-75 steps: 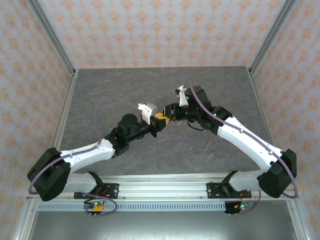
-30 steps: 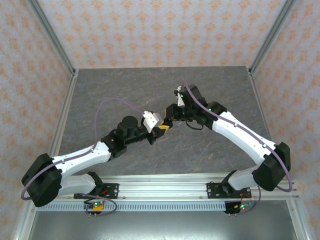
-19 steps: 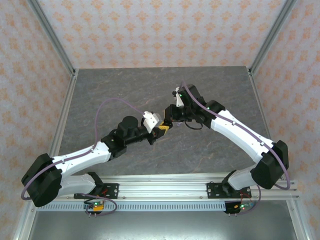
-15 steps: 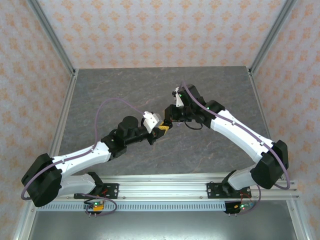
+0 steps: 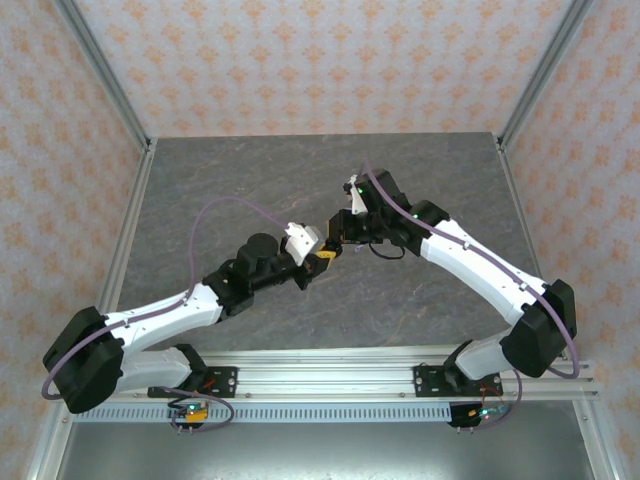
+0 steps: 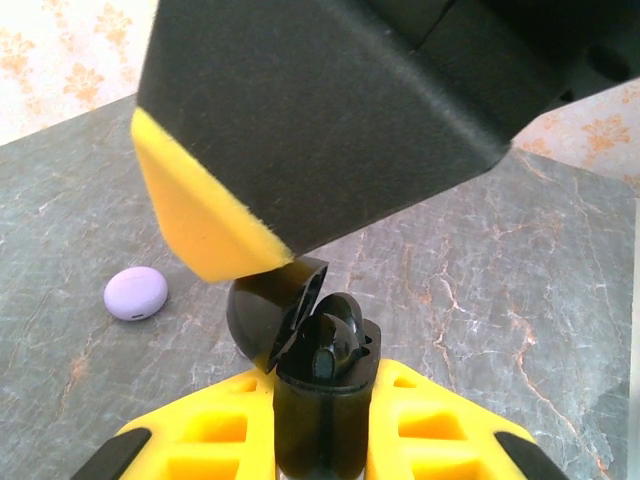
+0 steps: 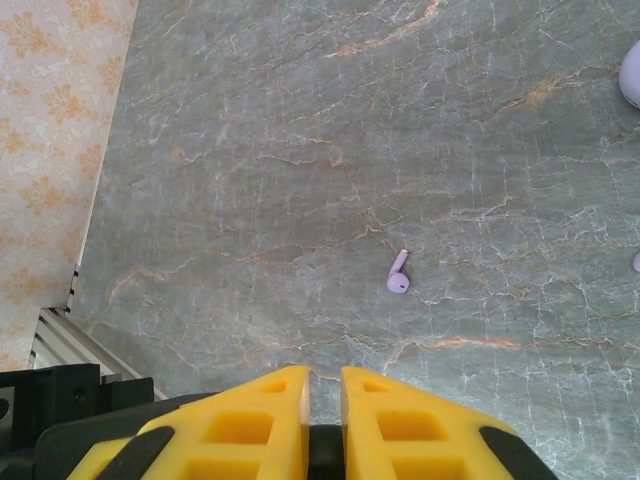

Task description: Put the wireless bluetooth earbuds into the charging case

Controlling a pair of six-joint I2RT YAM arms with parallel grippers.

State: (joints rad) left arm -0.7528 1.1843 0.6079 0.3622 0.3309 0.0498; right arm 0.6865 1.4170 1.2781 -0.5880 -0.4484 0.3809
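earbuds look only part dealt with. one lilac earbud (image 7: 398,273) lies loose on the grey bench (image 7: 300,150), right of centre in the right wrist view and apart from everything else. a speck of lilac (image 7: 636,262) at that frame's right edge may be another, but it is too cut off to tell.

the black case (image 6: 318,410) is off the bench, at the bottom centre of the left wrist view. the left hand (image 5: 319,258) pinches it upright between its yellow fingers, with the lid (image 6: 268,318) hinged open to the left. something black and rounded sits in the case's mouth, likely the black earbud, though i cannot tell whether it is fully seated.

the right hand (image 7: 325,385) hangs just above the case. its fingers are nearly pressed together, with a thin slit between them and something black seen low in it.

a lilac puck (image 6: 136,293) rests on the bench at the left of the left wrist view.

by my reading the black piece is about in. the lilac earbud is not yet picked up, and the lid is not yet closed.
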